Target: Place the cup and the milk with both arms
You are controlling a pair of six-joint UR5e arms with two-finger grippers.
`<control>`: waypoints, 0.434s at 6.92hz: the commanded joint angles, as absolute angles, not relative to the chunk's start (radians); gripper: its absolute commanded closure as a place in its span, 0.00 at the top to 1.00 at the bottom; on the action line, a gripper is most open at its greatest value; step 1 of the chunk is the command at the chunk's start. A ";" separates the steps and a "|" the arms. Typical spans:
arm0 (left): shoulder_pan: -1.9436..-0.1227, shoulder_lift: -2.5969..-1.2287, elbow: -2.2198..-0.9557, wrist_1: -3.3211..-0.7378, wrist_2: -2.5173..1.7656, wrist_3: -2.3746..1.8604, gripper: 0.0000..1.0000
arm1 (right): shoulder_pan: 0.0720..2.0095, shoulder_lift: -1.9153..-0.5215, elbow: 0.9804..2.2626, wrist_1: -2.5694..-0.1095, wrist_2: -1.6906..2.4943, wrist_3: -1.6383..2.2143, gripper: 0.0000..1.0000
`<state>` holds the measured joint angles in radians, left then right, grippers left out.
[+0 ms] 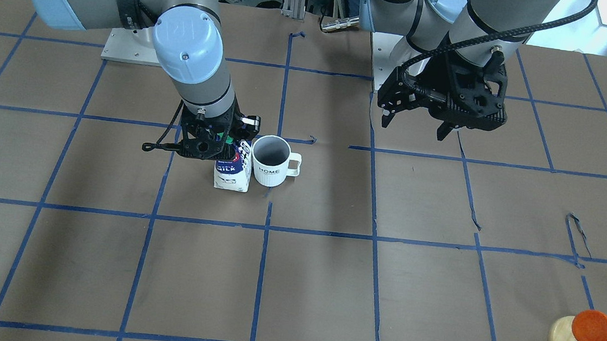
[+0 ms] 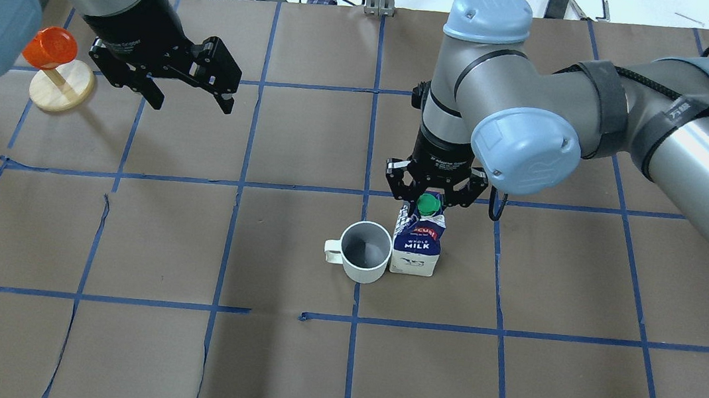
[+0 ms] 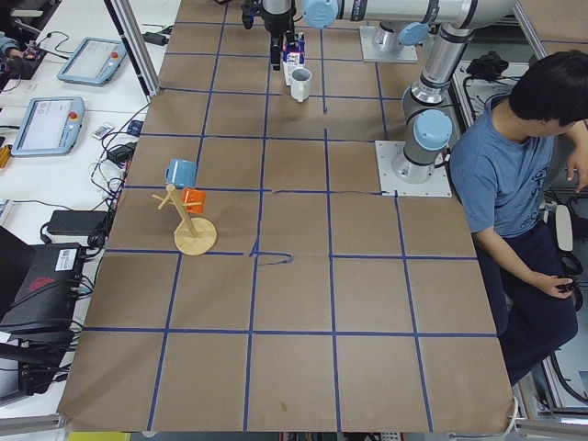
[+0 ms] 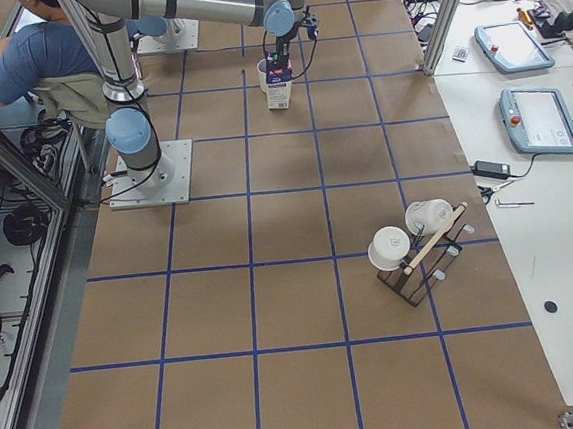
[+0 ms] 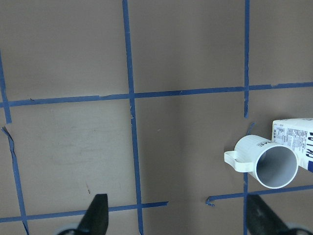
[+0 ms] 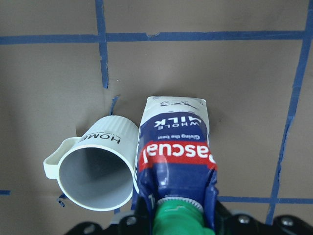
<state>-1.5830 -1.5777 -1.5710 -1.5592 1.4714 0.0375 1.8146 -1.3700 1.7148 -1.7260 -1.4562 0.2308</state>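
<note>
The white ribbed cup (image 2: 363,251) stands upright on the brown table, handle toward the view's right; "HOME" shows in the front-facing view (image 1: 271,160). The milk (image 2: 417,243) stands upright right beside it, touching or nearly so. My right gripper (image 2: 432,201) comes straight down over the carton's top, fingers on either side of the gable at the green cap, shut on it; the right wrist view shows the carton (image 6: 176,156) and the cup (image 6: 95,174) below. My left gripper (image 2: 192,100) is open and empty, raised well away to the far left. Its wrist view shows the cup (image 5: 266,164).
A wooden stand with an orange cup (image 2: 52,68) is at the far left of the table, near my left arm. A rack with white cups (image 4: 415,248) stands near the table's right end. A seated person (image 3: 514,184) is beside the robot's base.
</note>
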 commanded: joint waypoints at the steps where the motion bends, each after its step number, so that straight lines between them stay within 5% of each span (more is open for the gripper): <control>1: -1.583 -1.577 -1.572 -1.559 1.473 0.038 1.00 | 1.813 -1.370 1.715 -1.727 -1.456 0.229 1.00; 3: -1.582 -1.578 -1.574 -1.493 1.523 0.043 0.99 | 1.806 -1.381 1.680 -1.726 -1.468 0.229 1.00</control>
